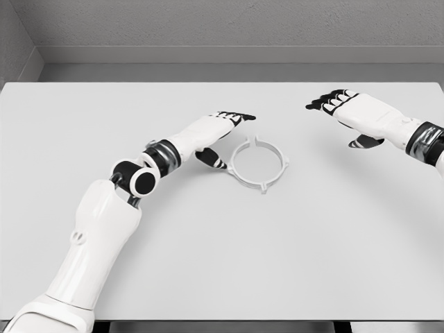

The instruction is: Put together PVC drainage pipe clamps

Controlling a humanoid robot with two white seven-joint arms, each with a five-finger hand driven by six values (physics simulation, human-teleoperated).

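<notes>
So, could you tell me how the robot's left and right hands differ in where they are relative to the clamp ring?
The left hand sits right beside the white clamp ring, thumb close to its rim; the right hand is well clear of it, farther up the table. Both have their fingers extended and hold nothing.

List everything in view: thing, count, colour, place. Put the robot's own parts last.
table: one, white, fills most of the view, front edge at the bottom.
pipe clamp ring: one, white, lying flat on the table just right of centre, with small tabs sticking out around its rim.
wall: one, grey, behind the table's far edge.
left arm: one, white with black joints, coming in from the lower left.
left hand: one, white with black fingers, open, right beside the ring's left edge; contact cannot be told.
right hand: one, white with black fingers, open, over the table at upper right, clear of the ring.
</notes>
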